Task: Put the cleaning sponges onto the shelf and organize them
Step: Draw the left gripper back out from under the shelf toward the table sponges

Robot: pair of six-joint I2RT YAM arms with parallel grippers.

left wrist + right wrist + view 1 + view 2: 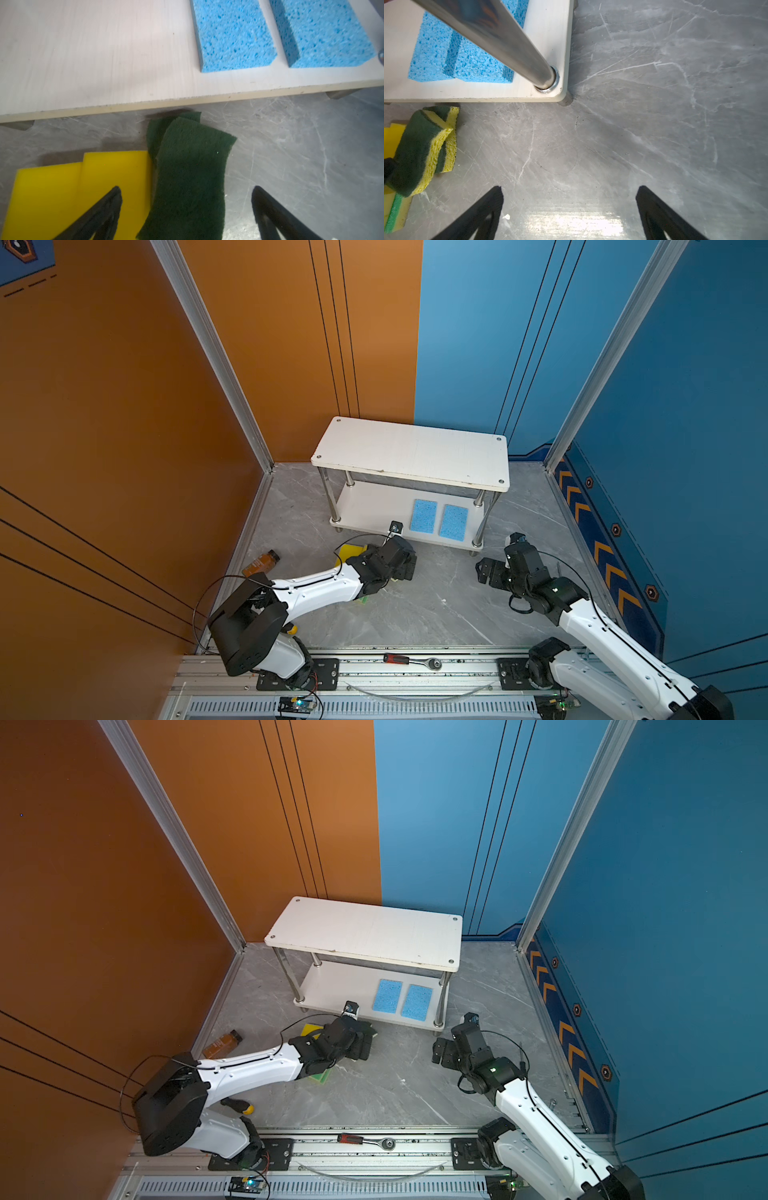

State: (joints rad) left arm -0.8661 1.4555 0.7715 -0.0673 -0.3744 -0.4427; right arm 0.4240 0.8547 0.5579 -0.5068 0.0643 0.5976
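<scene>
Shelf (411,456) far middle. Left gripper (187,188) wide, empty, above green sponges (193,166) on floor (291,155), just near shelf. Right gripper (570,188) wide, empty, over bare floor. Blue sponges (424,516) low on shelf, right side. Drop straight, pinch top green one, miss yellow sponges (116,172).

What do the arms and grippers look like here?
Both the left arm and right arm have white shell links, black joints and thin black cables looping outside. The left gripper and right gripper are black, with tapered, pointed fingers.
</scene>
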